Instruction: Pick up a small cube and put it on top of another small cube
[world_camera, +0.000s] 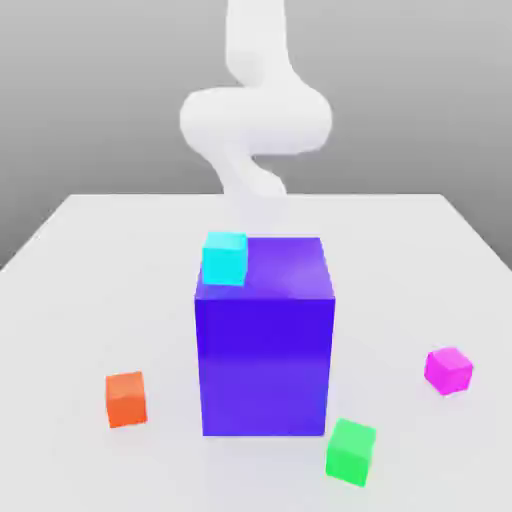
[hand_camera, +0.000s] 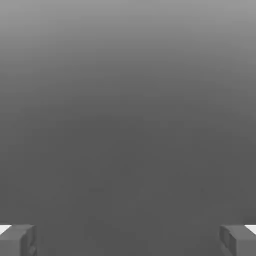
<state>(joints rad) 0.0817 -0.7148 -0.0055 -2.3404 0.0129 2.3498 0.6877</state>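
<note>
In the hand view the gripper (hand_camera: 128, 240) stands spread wide with nothing between its fingers (hand_camera: 17, 240), which show at the frame's lower corners against plain grey. In the exterior view the white arm (world_camera: 255, 115) rises behind the big blue-violet block (world_camera: 265, 335), which hides its lower part. The block stands mid-table (world_camera: 90, 260), one cyan cube (world_camera: 224, 258) on its top at the edge toward the exterior view's left. Three small cubes lie around it, well apart: the small magenta-pink cube (world_camera: 448, 370) near the table's edge at the exterior view's right, one green cube (world_camera: 350, 452) by the near edge, one orange-red cube (world_camera: 126, 399) toward the left.
</note>
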